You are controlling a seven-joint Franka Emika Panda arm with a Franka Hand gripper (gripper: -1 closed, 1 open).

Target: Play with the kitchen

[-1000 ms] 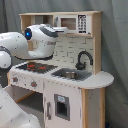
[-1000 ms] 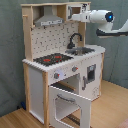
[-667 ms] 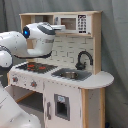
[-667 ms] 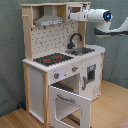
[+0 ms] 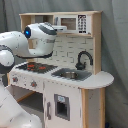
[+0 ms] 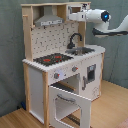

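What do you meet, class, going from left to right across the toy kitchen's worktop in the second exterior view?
Red-ringed black hob → black curved faucet beside the sink → rounded white end of the counter.

In the second exterior view, the kitchen [image 6: 60, 65] stands on a wooden floor before a grey curtain [image 6: 11, 50]. Its windowed oven door [image 6: 67, 104] hangs open, tilted outward at the front. A black faucet [image 6: 75, 39] curves over the sink [image 6: 80, 50], and the red-ringed hob [image 6: 52, 59] lies at the second exterior view's left of it. The grey hood [image 6: 49, 20] sits above the tile-patterned back [image 6: 52, 37]. The white robot arm [image 6: 97, 16] reaches in from the second exterior view's right, level with the top shelf.
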